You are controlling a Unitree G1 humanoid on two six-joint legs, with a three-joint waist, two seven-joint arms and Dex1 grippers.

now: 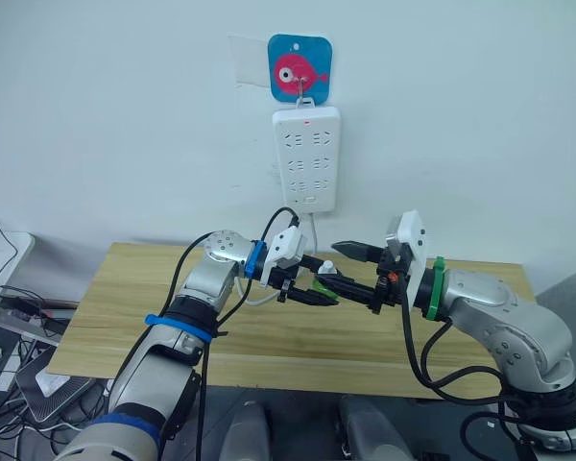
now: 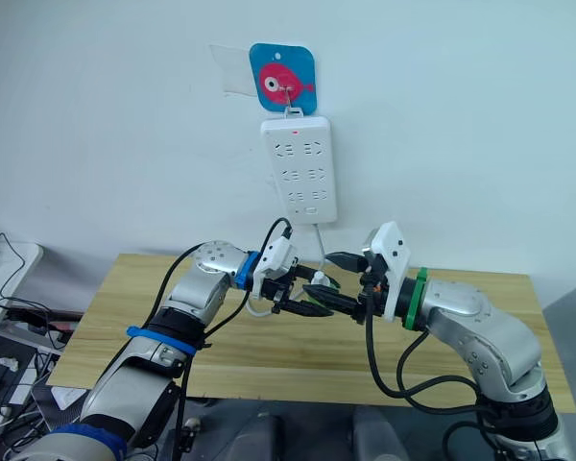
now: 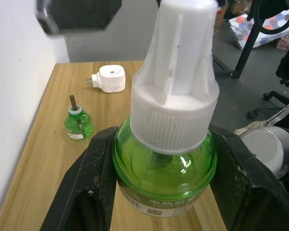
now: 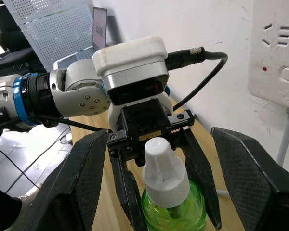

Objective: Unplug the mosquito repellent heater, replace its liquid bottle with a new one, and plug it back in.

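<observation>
Two steps are looking done, heater (image 3: 111,78) and old bottle (image 3: 78,123) lying apart on the right of the table, while the left gripper (image 4: 164,192) is clamping the capped new bottle (image 3: 166,163) and the right gripper (image 1: 353,271) is gaping wide.

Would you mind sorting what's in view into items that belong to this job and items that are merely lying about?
Job:
new bottle, held by left gripper
right gripper
heater
old bottle
power strip

Lying about:
fish hook plate
cables

left gripper (image 3: 164,192) jaws clamp new one (image 3: 166,163) | heater (image 3: 110,78), liquid bottle (image 3: 78,123) on table (image 3: 33,168)
</observation>
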